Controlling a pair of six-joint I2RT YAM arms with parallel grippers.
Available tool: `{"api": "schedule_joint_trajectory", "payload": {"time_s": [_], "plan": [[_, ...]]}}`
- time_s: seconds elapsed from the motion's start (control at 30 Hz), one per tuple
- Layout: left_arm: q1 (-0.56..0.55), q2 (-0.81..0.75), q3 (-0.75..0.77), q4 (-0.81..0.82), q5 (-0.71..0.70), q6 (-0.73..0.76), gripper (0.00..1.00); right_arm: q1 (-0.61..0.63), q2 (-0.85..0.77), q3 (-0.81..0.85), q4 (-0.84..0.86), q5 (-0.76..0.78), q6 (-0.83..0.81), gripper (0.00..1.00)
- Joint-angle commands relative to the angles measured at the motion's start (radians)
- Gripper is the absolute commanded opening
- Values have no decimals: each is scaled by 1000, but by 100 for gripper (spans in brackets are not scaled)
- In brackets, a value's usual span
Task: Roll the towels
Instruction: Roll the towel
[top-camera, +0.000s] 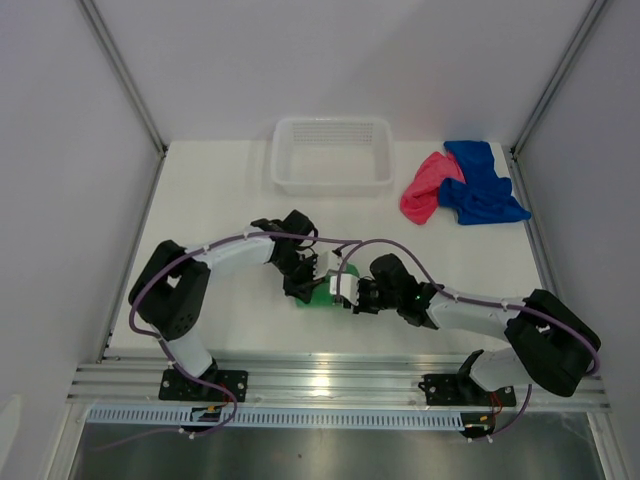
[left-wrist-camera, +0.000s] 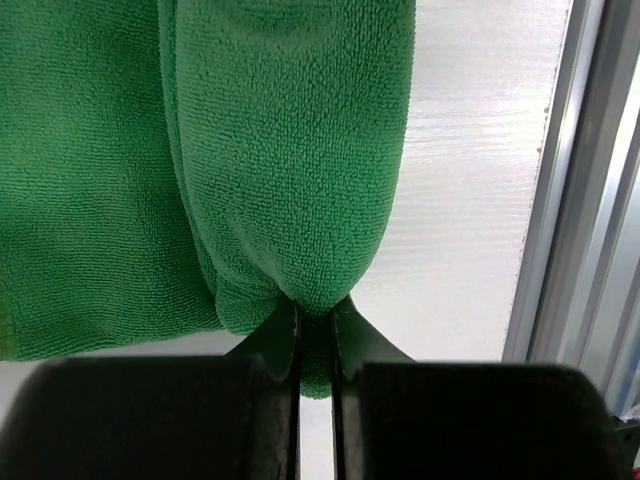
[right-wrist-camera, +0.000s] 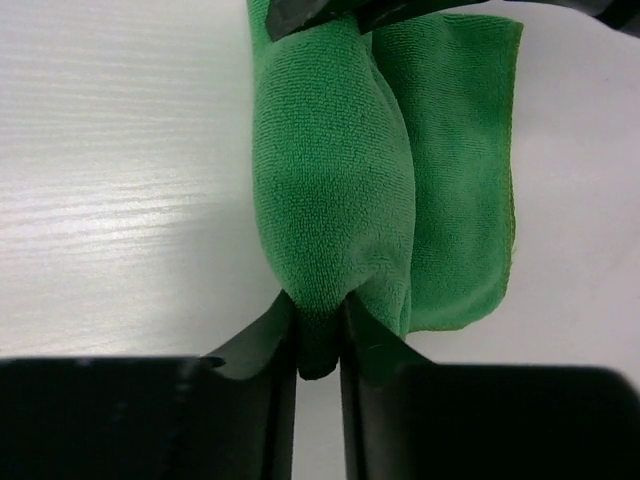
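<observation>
Plainly, the green towel (top-camera: 322, 297) is the one in work; it lies well short of the white basket (top-camera: 332, 182), on the arms' side of it, partly rolled on the table (top-camera: 220, 190). The roll's long axis runs across the table, parallel to the basket's long side, from one arm to the other. The left arm (top-camera: 235, 250) has its jaws narrow and pinched on one end of the roll; the right arm (top-camera: 470, 312) has its jaws closed on a tuck of cloth at the other end, so both are equally near. The flat, unrolled part lies beside the roll on the basket side; the next turn, I judge, must carry the roll toward the basket with both ends kept level. The pink towel (top-camera: 424, 190) and blue towel (top-camera: 482, 185) lie bunched together just right of the basket, untouched.
</observation>
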Motion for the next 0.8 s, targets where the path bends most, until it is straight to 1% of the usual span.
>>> {"api": "schedule_joint_trajectory", "payload": {"time_s": [0.0, 0.03, 0.07, 0.1, 0.2, 0.27, 0.3, 0.4, 0.53, 0.67, 0.77], "plan": [[13, -16, 14, -38, 110, 19, 7, 7, -6, 57, -57, 0, 12, 15], [19, -18, 8, -35, 111, 18, 9, 6, -12, 59, -64, -2, 22, 8], [22, -27, -5, -34, 113, 10, 12, 6, -19, 59, -77, -3, 32, 7], [33, -32, -20, -31, 125, 9, 22, 6, -32, 59, -80, -6, 60, 4], [53, -67, -51, -21, 165, 2, 41, 7, -52, 59, -83, -26, 123, 2], [77, -88, -71, 1, 174, -20, 45, 6, -54, 61, -84, -39, 160, 0], [85, -107, -89, 8, 183, -24, 48, 6, -52, 64, -83, -39, 180, 0], [105, -134, -124, 25, 213, -27, 53, 0, -37, 71, -77, -72, 265, 0], [106, -170, -178, 69, 217, -59, 55, -14, 16, 73, -71, -95, 408, 0], [108, -190, -195, 83, 200, -60, 56, -37, 18, 32, -14, -118, 509, 0], [123, -217, -203, 75, 215, -60, 57, -85, 9, -4, 42, -175, 590, 0]]}}
